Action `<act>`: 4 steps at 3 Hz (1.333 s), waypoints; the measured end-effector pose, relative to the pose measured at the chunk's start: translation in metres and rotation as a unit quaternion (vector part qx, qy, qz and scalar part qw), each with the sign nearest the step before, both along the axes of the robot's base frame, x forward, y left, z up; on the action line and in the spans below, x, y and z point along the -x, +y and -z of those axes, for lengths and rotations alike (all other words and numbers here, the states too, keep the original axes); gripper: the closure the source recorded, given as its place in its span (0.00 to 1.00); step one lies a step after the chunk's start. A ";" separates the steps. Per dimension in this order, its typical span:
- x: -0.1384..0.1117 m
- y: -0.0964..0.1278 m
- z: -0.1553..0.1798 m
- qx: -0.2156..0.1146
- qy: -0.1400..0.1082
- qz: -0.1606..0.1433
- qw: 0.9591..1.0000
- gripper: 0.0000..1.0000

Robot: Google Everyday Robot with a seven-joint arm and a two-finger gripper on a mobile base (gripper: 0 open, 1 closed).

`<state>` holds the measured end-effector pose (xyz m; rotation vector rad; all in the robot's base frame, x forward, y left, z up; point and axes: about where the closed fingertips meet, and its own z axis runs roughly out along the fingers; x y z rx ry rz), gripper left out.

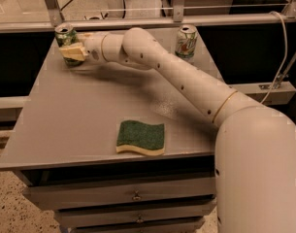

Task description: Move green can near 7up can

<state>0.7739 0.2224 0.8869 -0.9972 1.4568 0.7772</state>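
The green can [64, 34] stands upright at the far left back corner of the grey table [74, 125]. My gripper [73, 52] is at the can, covering its lower half from the front right; only the can's top part and a sliver of its base show. The 7up can [186, 41], mostly white with green lettering, stands upright at the back of the table, well to the right of the green can. My white arm [186, 81] stretches across the table between the two cans.
A green and yellow sponge [140, 137] lies near the table's front edge. Metal rails [152, 21] run behind the table. Drawers [135, 195] sit below the top. A white cable [283, 47] hangs at the right.
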 end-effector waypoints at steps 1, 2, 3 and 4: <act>0.004 -0.006 -0.010 -0.010 -0.009 0.001 1.000 0.82; 0.016 -0.026 -0.020 -0.001 -0.009 0.002 1.000 1.00; 0.041 -0.068 -0.034 0.028 0.005 0.012 1.000 1.00; 0.076 -0.132 -0.033 0.055 0.036 0.050 0.997 1.00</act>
